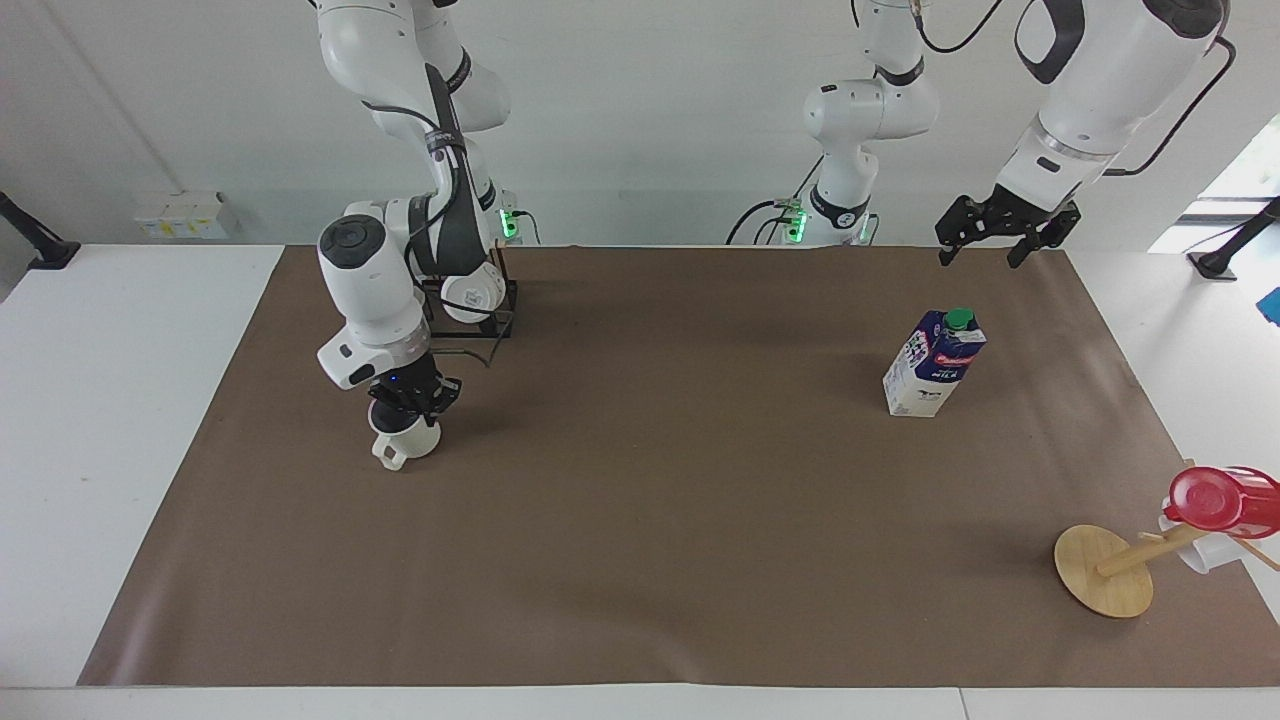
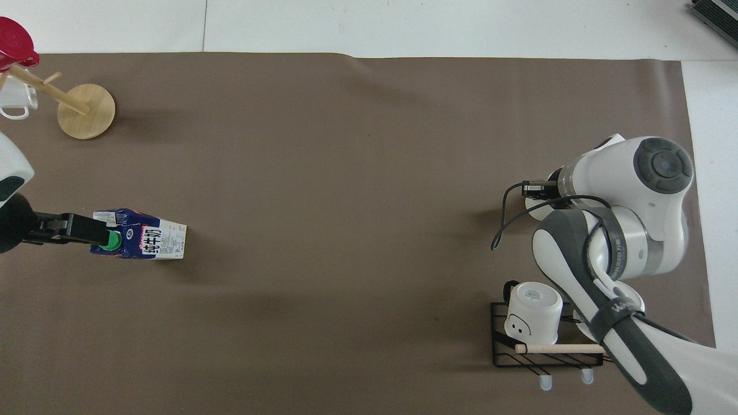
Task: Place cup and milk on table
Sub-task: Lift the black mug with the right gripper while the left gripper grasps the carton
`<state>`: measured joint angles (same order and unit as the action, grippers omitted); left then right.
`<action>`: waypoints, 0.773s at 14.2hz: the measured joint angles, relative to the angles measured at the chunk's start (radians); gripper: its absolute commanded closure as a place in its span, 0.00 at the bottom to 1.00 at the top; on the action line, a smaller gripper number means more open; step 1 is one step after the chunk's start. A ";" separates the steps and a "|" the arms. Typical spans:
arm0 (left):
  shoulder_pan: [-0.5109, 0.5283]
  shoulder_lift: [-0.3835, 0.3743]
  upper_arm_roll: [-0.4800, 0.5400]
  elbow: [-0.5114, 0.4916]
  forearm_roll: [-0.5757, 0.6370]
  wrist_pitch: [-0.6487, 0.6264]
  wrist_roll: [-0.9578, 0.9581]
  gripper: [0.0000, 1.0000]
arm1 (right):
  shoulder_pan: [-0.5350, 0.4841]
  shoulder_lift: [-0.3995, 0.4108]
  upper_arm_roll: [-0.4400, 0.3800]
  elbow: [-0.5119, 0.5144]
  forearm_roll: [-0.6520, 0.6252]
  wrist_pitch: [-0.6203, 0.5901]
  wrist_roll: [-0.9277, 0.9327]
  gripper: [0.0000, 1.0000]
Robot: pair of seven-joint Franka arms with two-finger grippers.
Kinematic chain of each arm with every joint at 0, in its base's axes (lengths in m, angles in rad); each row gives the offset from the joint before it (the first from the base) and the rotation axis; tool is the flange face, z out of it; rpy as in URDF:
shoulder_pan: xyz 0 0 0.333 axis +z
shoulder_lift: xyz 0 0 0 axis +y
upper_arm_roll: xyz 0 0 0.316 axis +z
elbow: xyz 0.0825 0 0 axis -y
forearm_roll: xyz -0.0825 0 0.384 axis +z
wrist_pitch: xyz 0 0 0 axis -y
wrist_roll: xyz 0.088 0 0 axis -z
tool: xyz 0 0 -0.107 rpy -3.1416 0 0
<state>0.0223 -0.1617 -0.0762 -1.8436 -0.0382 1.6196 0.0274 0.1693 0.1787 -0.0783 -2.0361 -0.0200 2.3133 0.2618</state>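
Observation:
The cup (image 1: 405, 443), a cream-white mug, is on or just above the brown sheet of the table (image 1: 650, 520) at the right arm's end, its handle pointing away from the robots. My right gripper (image 1: 412, 398) comes down on it from above and is shut on its rim. In the overhead view the right arm hides most of the cup (image 2: 537, 208). The milk (image 1: 935, 365) stands upright on the sheet toward the left arm's end. My left gripper (image 1: 980, 255) is open, raised in the air, apart from the carton. In the overhead view it (image 2: 69, 227) covers part of the green cap of the milk (image 2: 144, 241).
A black wire rack (image 1: 500, 320) with white mugs stands near the right arm's base and shows in the overhead view (image 2: 548, 357). A wooden mug tree (image 1: 1103, 570) stands upright at the left arm's end, with a red cup (image 1: 1225, 498) on it.

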 measured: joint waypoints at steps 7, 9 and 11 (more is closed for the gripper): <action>0.000 0.000 0.000 -0.093 0.000 0.111 0.000 0.00 | 0.133 0.002 0.002 0.082 -0.020 0.000 0.440 1.00; 0.000 0.000 0.001 -0.117 0.000 0.137 0.000 0.00 | 0.179 0.003 0.002 0.090 -0.033 0.000 0.516 1.00; 0.000 0.000 0.002 -0.145 0.000 0.171 0.000 0.00 | 0.222 0.004 0.003 0.099 -0.036 0.000 0.584 1.00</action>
<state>0.0222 -0.1617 -0.0744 -1.9890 -0.0382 1.7902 0.0274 0.3910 0.1829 -0.0755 -1.9372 -0.0562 2.3130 0.8461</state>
